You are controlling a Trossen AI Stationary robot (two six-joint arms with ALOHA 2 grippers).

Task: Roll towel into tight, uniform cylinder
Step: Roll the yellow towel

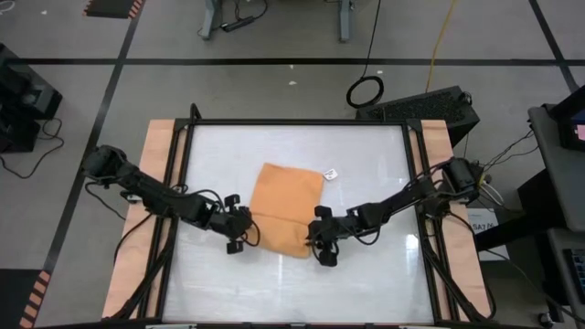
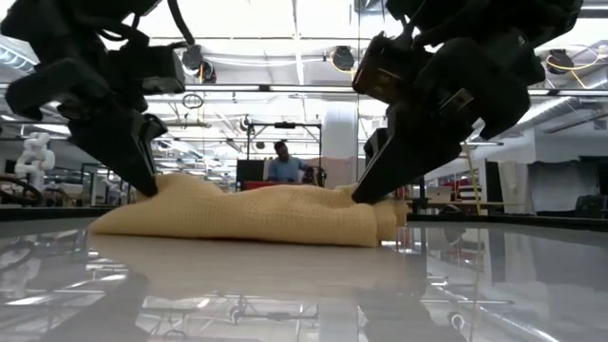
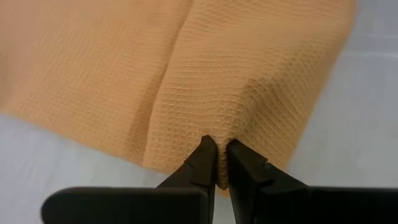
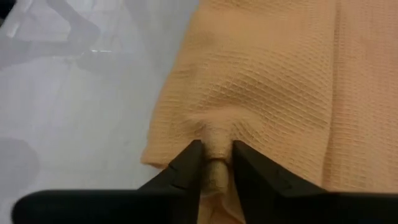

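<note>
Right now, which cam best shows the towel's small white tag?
High view: the small white tag lies on the table by the far right corner of the orange-tan waffle-weave towel. Low and both wrist views show only cloth, no tag.

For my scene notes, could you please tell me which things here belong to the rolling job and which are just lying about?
Job:
- towel
- left gripper, jaws pinching its near edge
- right gripper, jaws around a fold

Lying about:
- white tag
- black cable loop on floor
</note>
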